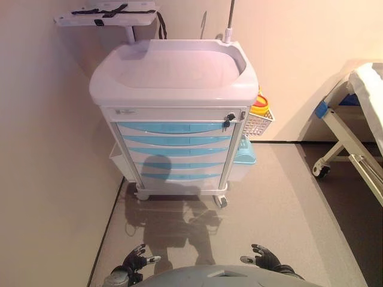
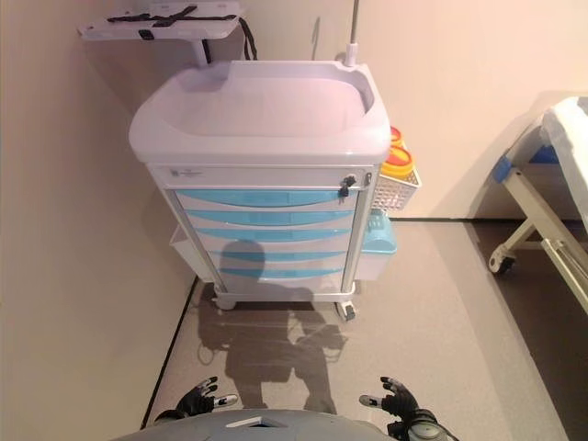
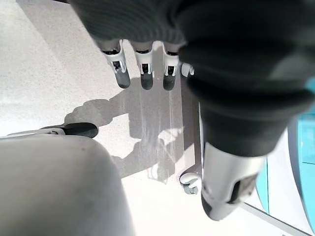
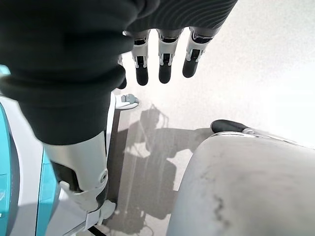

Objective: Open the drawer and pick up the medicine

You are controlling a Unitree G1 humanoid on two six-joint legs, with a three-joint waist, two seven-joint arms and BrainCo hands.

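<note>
A beige wall runs down the left side, and a white shelf with a black strap on it juts out near the top. Low in the head views, the left hand hangs over the grey floor with its fingers straight and relaxed, holding nothing; the thumb stands apart from them.

In the middle stands a white cart on small wheels, set close to the wall. Its top is a shallow tray with a raised rim. Below the top, a narrow white panel carries a key lock at its right end. Under that sit the blue drawers, stacked one above another, every one closed flush with the frame. No medicine shows in any view, so I cannot tell which drawer it is in.

On the cart's right side hangs a white mesh basket with a yellow container in it, and lower down a pale blue bin.

The right hand hangs low, well apart from the cart, its fingers also straight and loose, empty.

At the far right, part of a bed with a white frame and a caster shows.
</note>
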